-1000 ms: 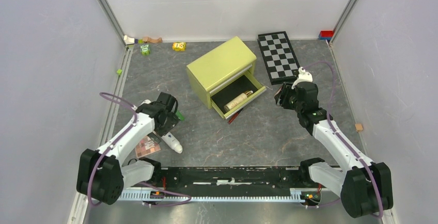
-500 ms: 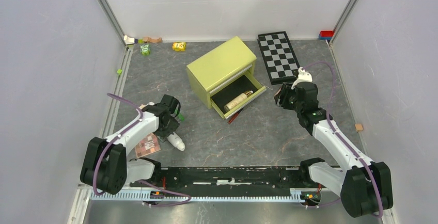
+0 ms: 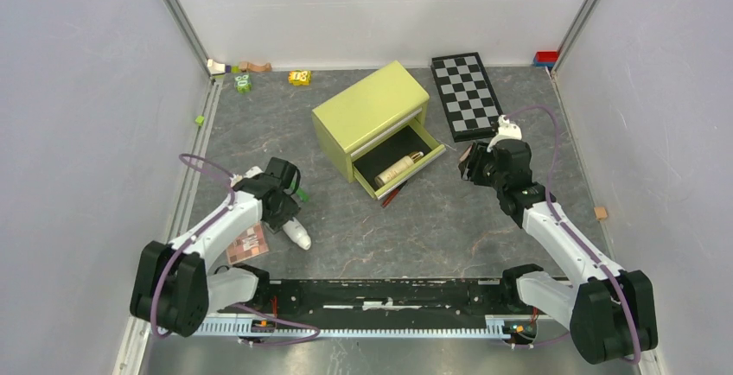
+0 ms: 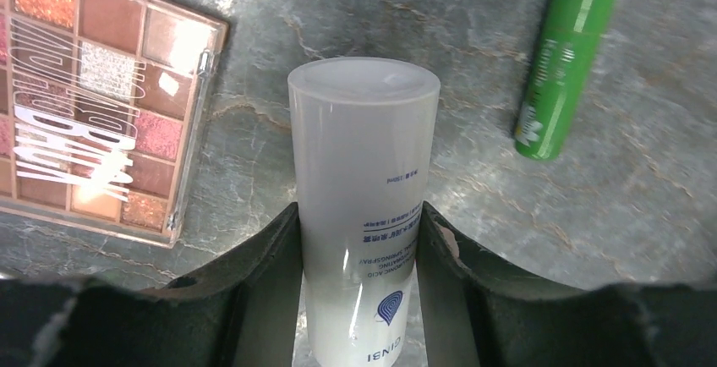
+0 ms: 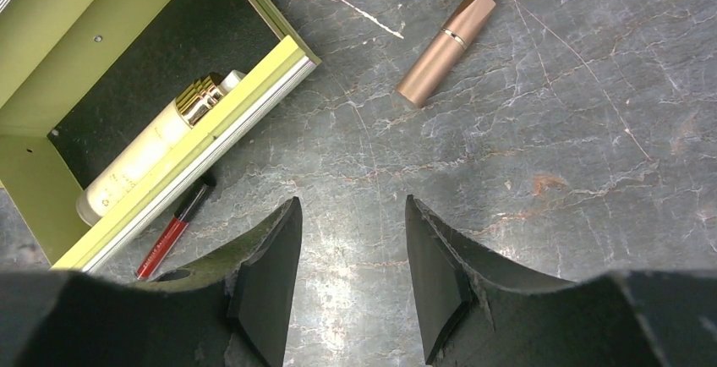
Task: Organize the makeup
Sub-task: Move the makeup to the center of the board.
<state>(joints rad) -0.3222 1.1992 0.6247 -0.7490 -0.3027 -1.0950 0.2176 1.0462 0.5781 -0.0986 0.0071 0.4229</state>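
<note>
The white tube [image 4: 363, 215] is held tilted over the table [image 3: 415, 228], near the left front, between the eyeshadow palette [image 4: 93, 105] and a green stick [image 4: 562, 71]. It looks light and stiff, a smooth, glossy plastic cylinder that could roll or slip out of a loose hold. The best place to take it is across the middle of the body, square to its length.

The left fingers [image 4: 270, 274] do about that: they stand at a middling width, one against each side of the tube, which fills the gap between them. The tube looks gripped and already starting to lift.

The right fingers [image 5: 266, 274] are about half apart and hold nothing. They hang over bare table between the open drawer [image 5: 211, 122] of the yellow-green box [image 3: 372, 111] and a rose-gold lipstick [image 5: 444, 50]. A beige gold-capped bottle [image 5: 152, 151] already lies in the drawer, and a red stick [image 5: 169, 236] lies on the table just beside the drawer's front.
</note>
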